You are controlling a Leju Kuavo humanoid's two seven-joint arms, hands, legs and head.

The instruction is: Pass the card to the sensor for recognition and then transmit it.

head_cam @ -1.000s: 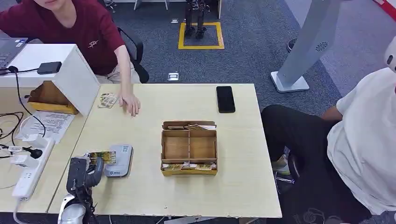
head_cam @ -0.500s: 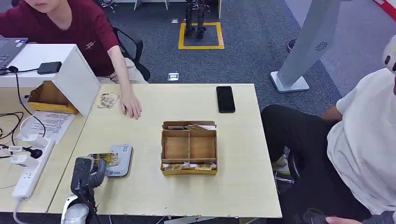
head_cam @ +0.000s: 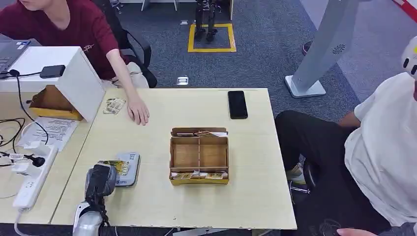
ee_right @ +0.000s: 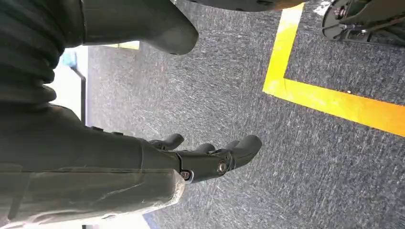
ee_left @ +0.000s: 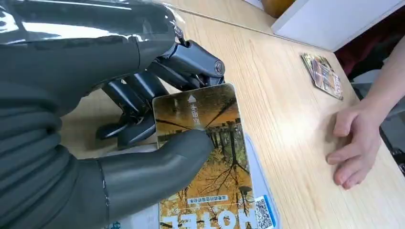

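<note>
Honestly, left hand [ee_left: 143,143] pinches the card [ee_left: 205,157] flat over the sensor [head_cam: 127,168]; thin, stiff, probably slick, so grip its edge.

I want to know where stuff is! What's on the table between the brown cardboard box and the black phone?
Nothing: the head view shows bare table between the brown cardboard box and the black phone.

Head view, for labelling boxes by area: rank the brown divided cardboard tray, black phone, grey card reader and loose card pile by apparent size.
1. Cardboard tray
2. Grey card reader, partly covered
3. Black phone; close to the reader, so unsure
4. Card pile
</note>
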